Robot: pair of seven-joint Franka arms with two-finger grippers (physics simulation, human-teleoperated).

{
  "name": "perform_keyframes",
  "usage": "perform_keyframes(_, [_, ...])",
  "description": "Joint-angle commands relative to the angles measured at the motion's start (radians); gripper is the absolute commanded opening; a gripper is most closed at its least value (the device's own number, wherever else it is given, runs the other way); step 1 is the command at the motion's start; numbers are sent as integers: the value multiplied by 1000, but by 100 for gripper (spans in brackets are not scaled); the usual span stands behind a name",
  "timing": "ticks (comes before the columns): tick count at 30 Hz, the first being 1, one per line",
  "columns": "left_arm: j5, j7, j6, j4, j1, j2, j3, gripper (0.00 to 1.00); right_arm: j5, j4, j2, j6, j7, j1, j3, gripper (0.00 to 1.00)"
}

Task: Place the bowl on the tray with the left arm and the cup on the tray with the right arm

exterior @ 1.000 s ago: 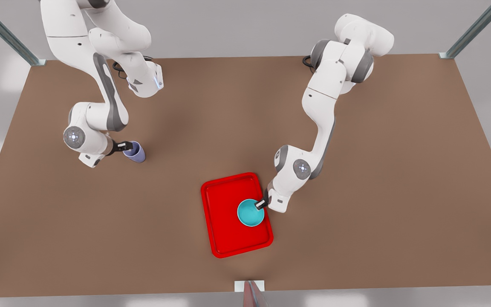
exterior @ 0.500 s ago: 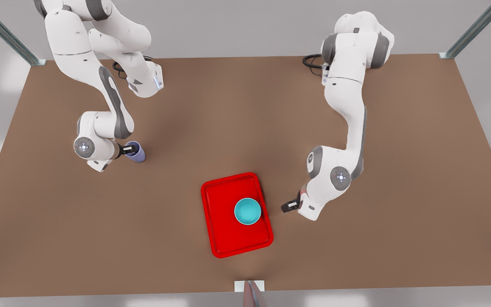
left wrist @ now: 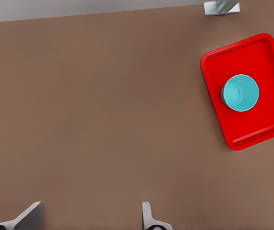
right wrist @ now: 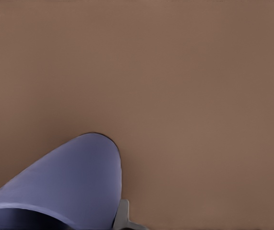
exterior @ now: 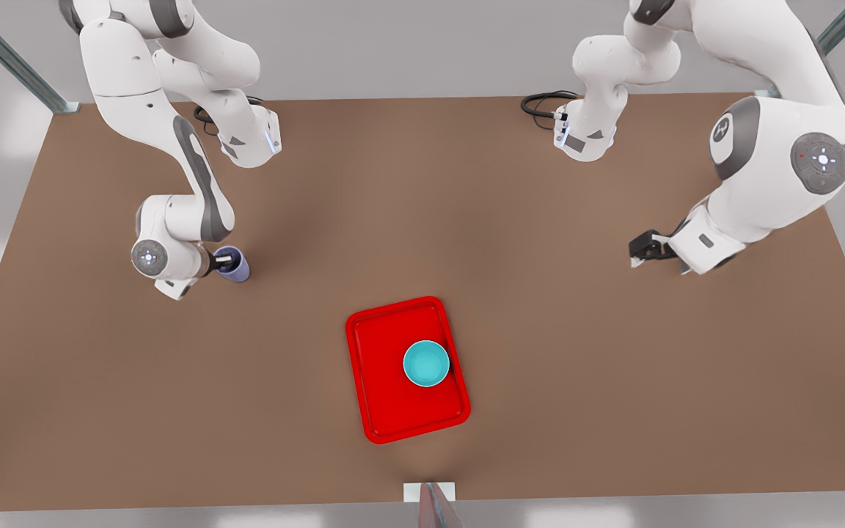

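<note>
The bowl (exterior: 426, 363) is sitting on the tray (exterior: 386, 396), over toward the edge on the front view's right, upright and with nothing touching it. From the left wrist view you get the same teal bowl (left wrist: 240, 93) inside the red tray (left wrist: 266, 129), well away from that camera. The tray lies flat on the brown surface (exterior: 540, 330), near the front edge and roughly in the middle.

The cup (exterior: 234, 265) is not on the tray yet. It stands on the surface off at the front view's left, well apart from the tray. In the right wrist view the lavender cup (right wrist: 74, 187) is right up close, with one finger (right wrist: 122, 218) pressed against its outer wall.

The surface itself is plain matte brown. Around it there's a pale grey room, metal frame posts at the far corners, and a small white bracket at the middle of the near edge.

Now the hands. The right hand (exterior: 221, 260) is down at the cup, and its dark fingers look like they straddle the rim, one inside and one outside, pinching the cup wall. The left hand (exterior: 644, 248) is raised at the front view's right, well clear of the tray and carrying nothing. Its two fingers (left wrist: 148, 218) are spread wide apart in the left wrist view.
</note>
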Motion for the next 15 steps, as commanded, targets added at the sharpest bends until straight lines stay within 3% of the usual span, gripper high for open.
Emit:
perform_keyframes(1, [112,0,0,0,9,1,-7,100,-8,2,-1,0,4,1,2,21])
perform_keyframes(5, [112,-84,2,0,0,26,-7,100,-8,69,-16,-23,-2,1,64,21])
perform_keyframes(9, [111,-109,2,-6,0,38,-7,100,-6,268,-21,-127,0,66,105,21])
perform_keyframes(15, [111,-114,2,-11,0,41,-7,100,51,580,180,-132,9,231,99,21])
